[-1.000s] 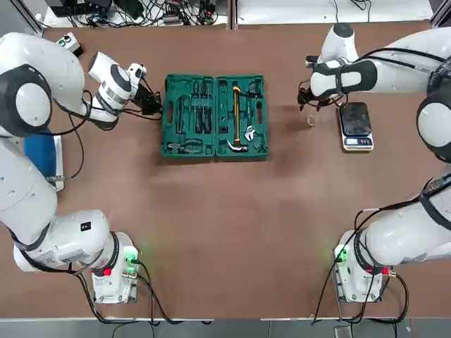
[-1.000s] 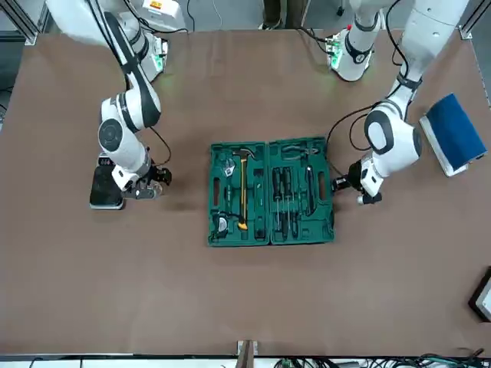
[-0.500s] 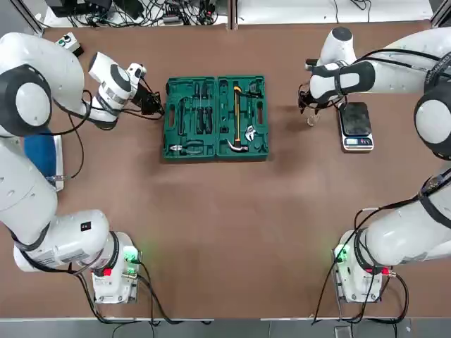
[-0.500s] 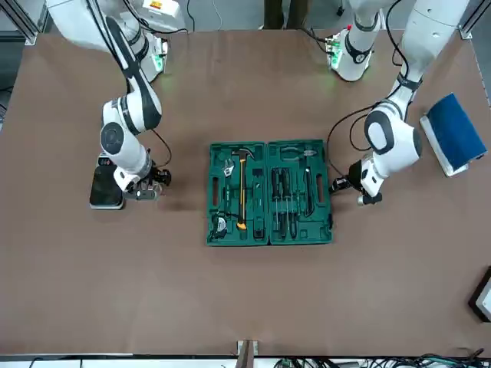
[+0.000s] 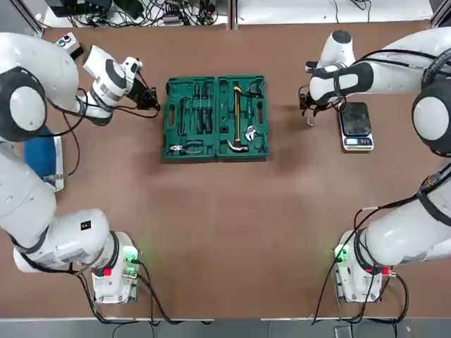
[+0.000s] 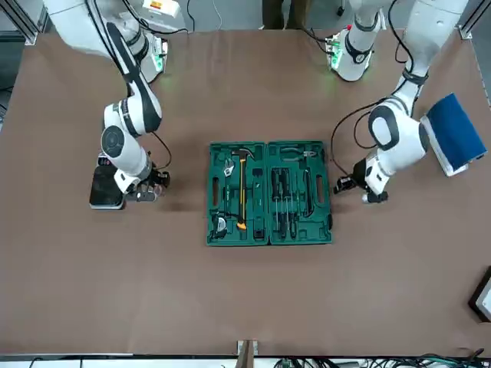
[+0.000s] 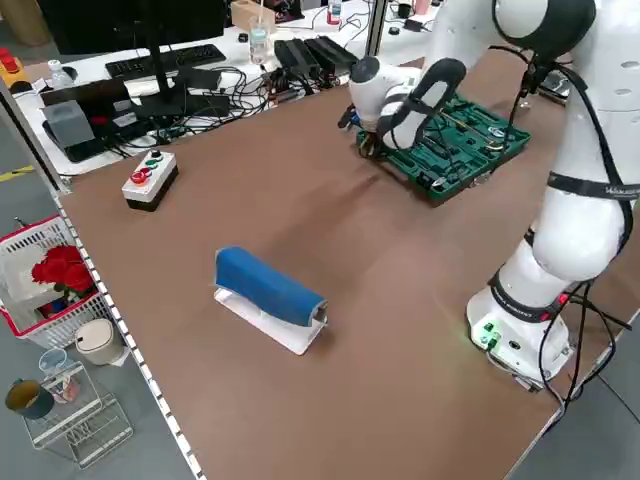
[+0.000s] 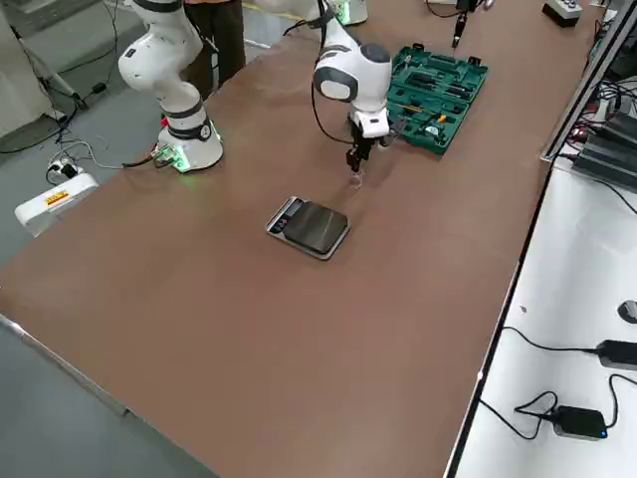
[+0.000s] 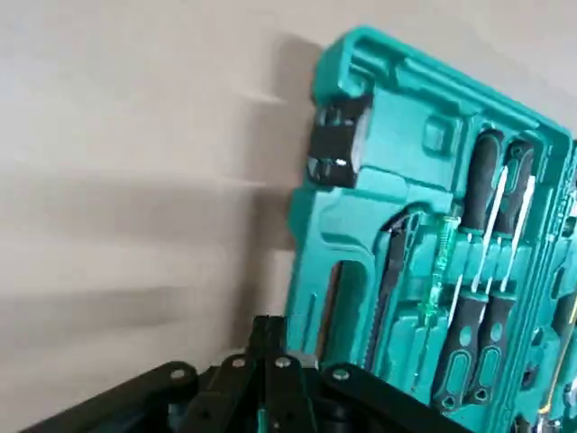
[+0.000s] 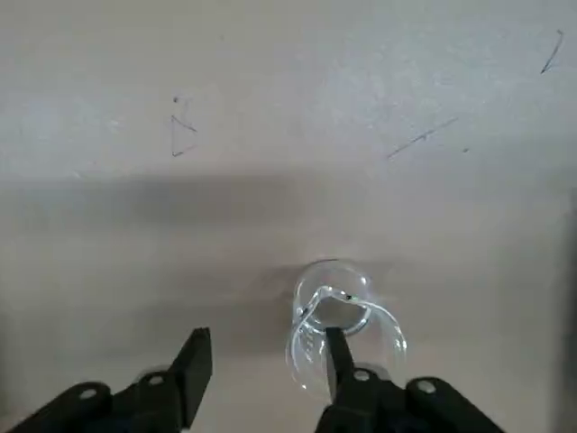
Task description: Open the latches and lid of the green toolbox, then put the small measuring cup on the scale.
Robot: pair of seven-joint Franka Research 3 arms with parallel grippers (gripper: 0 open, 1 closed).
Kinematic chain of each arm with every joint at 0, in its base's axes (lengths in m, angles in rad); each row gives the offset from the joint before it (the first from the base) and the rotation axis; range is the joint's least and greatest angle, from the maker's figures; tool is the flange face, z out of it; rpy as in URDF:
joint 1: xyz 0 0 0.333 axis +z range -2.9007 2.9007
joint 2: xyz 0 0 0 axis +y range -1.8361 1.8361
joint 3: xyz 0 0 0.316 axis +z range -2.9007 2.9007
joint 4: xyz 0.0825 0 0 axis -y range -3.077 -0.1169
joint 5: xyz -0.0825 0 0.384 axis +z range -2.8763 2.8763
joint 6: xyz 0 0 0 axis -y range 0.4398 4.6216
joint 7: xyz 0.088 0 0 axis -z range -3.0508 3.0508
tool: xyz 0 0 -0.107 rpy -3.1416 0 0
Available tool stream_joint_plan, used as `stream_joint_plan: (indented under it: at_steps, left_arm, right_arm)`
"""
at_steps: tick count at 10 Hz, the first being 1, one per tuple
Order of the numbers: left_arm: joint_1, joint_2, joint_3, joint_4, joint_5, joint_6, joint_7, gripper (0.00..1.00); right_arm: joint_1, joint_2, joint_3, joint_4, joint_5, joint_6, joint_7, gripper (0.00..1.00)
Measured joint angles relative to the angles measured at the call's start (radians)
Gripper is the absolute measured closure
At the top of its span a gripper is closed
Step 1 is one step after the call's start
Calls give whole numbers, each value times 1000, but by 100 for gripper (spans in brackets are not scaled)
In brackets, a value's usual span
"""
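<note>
The green toolbox (image 5: pixel 215 117) lies open flat mid-table, with screwdrivers and pliers in its left half, the lid (image 5: pixel 189 117), and a hammer in the right half. A dark latch (image 9: pixel 335 153) sits on the lid's outer edge. My left gripper (image 5: pixel 149 102) hovers just off that edge, fingers shut and empty (image 9: pixel 269 361). My right gripper (image 5: pixel 308 111) is open (image 10: pixel 264 361) low over the small measuring cup (image 10: pixel 344 329), whose rim overlaps one fingertip (image 10: pixel 335 350); the cup is not between the fingers. The black scale (image 5: pixel 356 120) lies just right of the cup (image 5: pixel 309 122).
A blue-and-white object (image 5: pixel 41 155) lies near the table's left edge. A grey box with coloured buttons (image 5: pixel 68 42) sits at the far left corner. Cables and equipment line the far edge. Bare brown table (image 5: pixel 225 225) stretches in front of the case.
The case's left half still lies flat and square. My left gripper drew slightly back from its edge. The right gripper shifted a little closer over the cup.
</note>
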Motion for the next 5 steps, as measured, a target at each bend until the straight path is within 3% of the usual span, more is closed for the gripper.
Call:
stream_joint_plan:
  at_steps: [2, 3, 5]
  left_arm:
    - [102, -65, 0, 25, 212, -161, -8, 99]
    - [162, -99, 0, 82, 330, -311, -34, 99]
    - [207, -136, 1, 296, 505, -638, -137, 97]
  right_arm:
    - [-4, 1, -4, 0, -8, 5, 0, 45]
    - [-8, 3, -6, 0, -20, 9, 0, 50]
    - [-14, 8, -8, 0, -23, 14, 0, 60]
